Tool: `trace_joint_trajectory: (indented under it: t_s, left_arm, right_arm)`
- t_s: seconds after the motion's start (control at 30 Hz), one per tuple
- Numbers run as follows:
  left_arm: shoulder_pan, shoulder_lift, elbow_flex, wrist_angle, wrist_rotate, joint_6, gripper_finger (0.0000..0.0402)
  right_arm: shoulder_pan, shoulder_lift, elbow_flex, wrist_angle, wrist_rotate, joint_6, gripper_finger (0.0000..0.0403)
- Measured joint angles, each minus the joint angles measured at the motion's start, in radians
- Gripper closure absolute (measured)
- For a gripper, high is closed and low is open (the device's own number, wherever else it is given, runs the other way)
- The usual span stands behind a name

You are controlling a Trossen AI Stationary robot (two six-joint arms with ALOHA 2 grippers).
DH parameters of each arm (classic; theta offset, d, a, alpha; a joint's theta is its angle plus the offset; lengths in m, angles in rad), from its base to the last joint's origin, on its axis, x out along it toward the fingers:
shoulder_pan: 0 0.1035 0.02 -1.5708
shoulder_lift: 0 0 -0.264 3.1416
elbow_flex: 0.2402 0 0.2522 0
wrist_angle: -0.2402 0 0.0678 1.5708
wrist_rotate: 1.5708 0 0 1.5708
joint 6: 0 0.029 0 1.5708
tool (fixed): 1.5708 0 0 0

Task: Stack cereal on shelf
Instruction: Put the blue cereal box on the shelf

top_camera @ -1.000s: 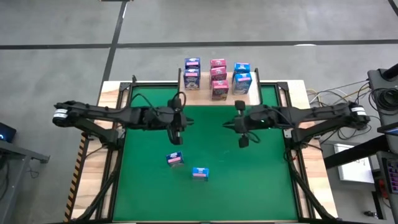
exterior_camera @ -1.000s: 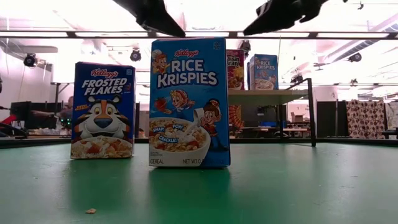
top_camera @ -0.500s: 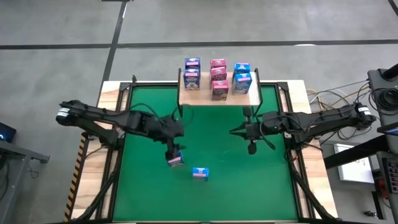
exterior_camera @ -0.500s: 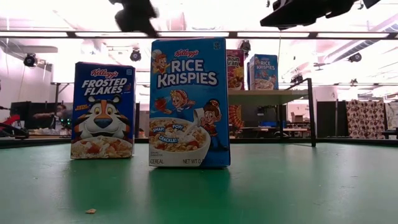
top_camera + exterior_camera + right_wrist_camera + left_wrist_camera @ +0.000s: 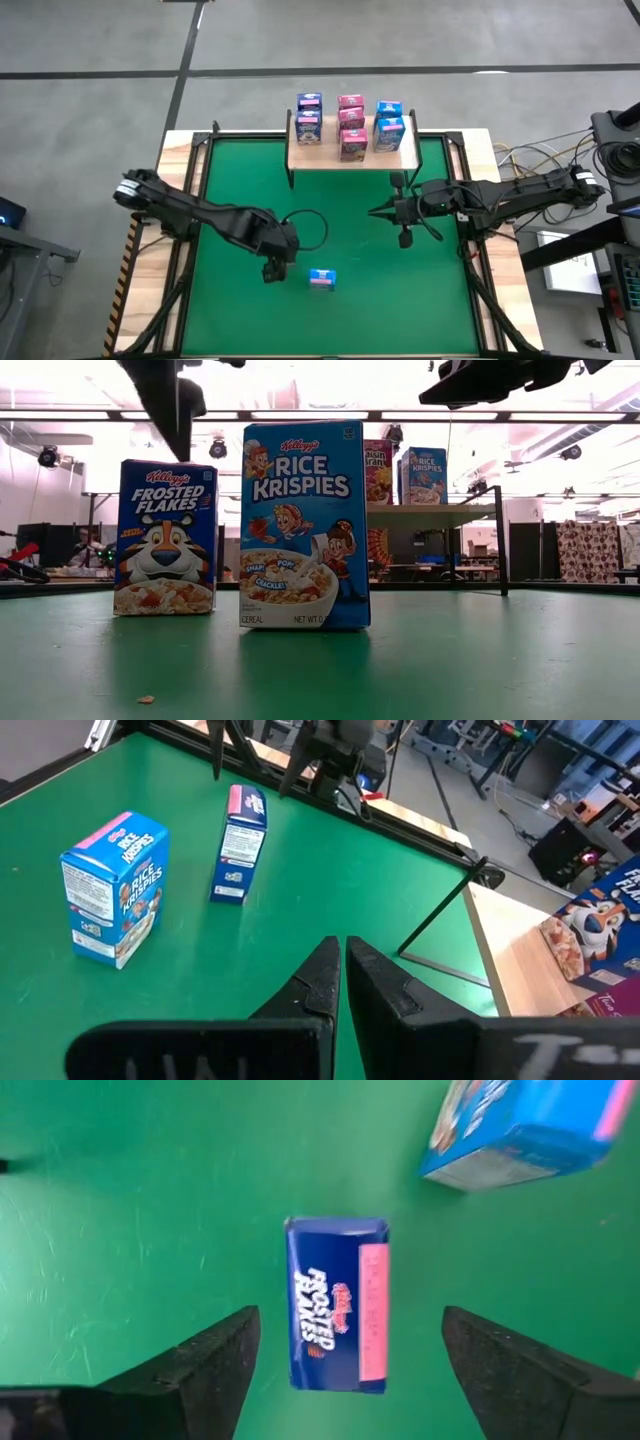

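Note:
Two cereal boxes stand upright on the green table: a dark blue Frosted Flakes box (image 5: 165, 538) and a light blue Rice Krispies box (image 5: 321, 279). My left gripper (image 5: 350, 1320) hangs open above the Frosted Flakes box (image 5: 337, 1305) and points down, one finger on either side, apart from it. In the high view it hides that box. The light-wood shelf (image 5: 350, 153) at the far edge carries several more boxes. My right gripper (image 5: 343, 975) is shut on nothing, right of centre above the table.
The shelf's thin black legs (image 5: 497, 540) stand at the table's far side. A black frame (image 5: 200, 190) runs along the table's edges. Bare green surface (image 5: 400, 300) lies right of and in front of the two boxes.
My left gripper has gone toward the table's near edge and tipped from a slant to pointing down, ending above the Frosted Flakes box. My right gripper has drawn back a little toward the right edge. Both boxes on the table have kept their places.

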Motion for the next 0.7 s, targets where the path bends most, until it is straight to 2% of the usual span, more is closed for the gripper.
trace_joint_trajectory:
  t_s: [0.47, 0.7]
  left_arm:
    - [0.007, 0.03, -0.085, 0.066, 0.001, 0.001, 0.0117]
    - [0.007, 0.03, -0.122, 0.097, 0.049, 0.004, 0.0153]
  right_arm:
    - [0.0, 0.0, 0.0, 0.0, 0.0, -0.002, 0.039]
    - [0.0, 0.0, 0.0, 0.0, 0.0, -0.002, 0.039]
